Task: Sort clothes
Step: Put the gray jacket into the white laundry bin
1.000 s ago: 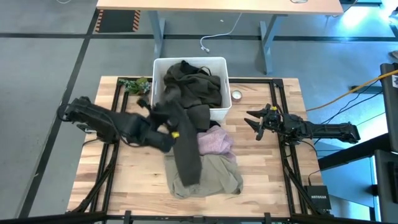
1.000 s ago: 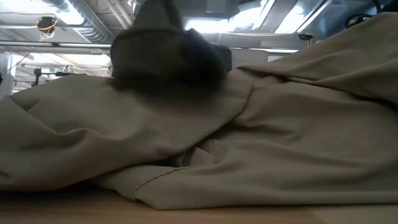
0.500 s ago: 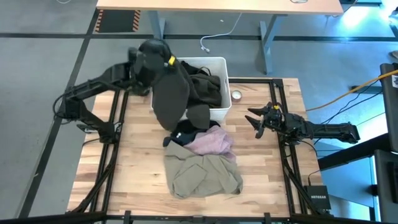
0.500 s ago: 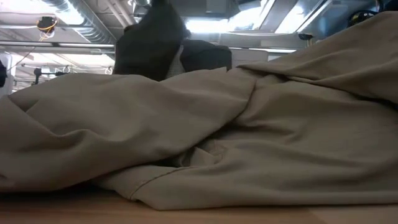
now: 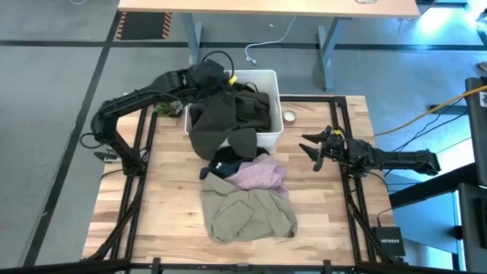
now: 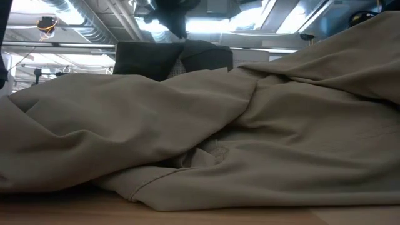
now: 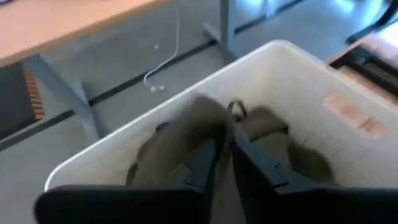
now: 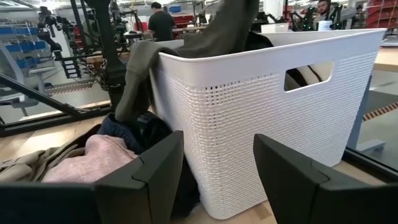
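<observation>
The left claw (image 5: 215,78) is over the far left corner of the white bin (image 5: 272,76), opening to let go of a dark olive garment (image 5: 213,122) that drapes over the bin's near wall down toward the counter (image 5: 327,213). In front of the bin lie a black garment (image 5: 225,161), a pale pink one (image 5: 262,174) and a beige-olive one (image 5: 247,215), heaped touching each other. The right claw (image 5: 313,148) hovers released over the counter to the right of the bin, well apart from the clothes

Olive garment (image 8: 186,53) drapes over the white bin (image 8: 267,106) beside pink cloth (image 8: 93,158).
</observation>
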### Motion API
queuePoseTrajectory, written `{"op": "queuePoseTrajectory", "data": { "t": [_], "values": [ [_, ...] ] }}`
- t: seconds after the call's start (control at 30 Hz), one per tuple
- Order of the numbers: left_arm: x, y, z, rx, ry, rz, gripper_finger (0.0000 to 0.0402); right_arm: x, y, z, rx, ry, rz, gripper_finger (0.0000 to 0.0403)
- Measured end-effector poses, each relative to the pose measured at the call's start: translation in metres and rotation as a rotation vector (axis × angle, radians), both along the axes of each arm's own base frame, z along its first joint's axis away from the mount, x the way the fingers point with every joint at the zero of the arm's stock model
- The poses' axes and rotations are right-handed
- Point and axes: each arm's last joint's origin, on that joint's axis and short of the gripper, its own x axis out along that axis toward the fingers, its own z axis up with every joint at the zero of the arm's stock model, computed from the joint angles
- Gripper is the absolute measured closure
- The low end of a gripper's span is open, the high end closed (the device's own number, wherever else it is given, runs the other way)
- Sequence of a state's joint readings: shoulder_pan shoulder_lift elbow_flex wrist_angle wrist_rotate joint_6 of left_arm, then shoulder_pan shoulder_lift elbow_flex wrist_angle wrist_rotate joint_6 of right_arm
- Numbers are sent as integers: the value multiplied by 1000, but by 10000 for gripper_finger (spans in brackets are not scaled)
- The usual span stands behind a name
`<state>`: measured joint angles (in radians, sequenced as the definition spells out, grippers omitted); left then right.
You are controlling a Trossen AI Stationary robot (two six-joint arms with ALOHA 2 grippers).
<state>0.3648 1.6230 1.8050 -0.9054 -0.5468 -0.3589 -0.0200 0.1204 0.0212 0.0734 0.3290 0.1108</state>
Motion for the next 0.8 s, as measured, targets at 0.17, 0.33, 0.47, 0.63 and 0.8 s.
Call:
{"op": "queuePoseTrajectory", "data": {
  "t": [0.17, 0.33, 0.47, 0.63, 0.8],
  "values": [
    [-5, -8, -1, -86, 55, -117, 275, 0, 0, -1, 1, 9, 0, 189],
    [-23, -42, 7, -185, 121, -228, 250, 0, 0, -5, 2, 54, 8, 189],
    [-32, -85, 3, -203, 239, -249, 247, 0, 1, -5, 3, 55, 26, 189],
    [-52, -135, -9, -121, 334, -240, 247, 0, 2, -4, 40, 30, 52, 189],
    [-68, -176, -35, -64, 329, -215, 247, 0, 2, -4, 44, 30, 53, 189]
  ]
}}
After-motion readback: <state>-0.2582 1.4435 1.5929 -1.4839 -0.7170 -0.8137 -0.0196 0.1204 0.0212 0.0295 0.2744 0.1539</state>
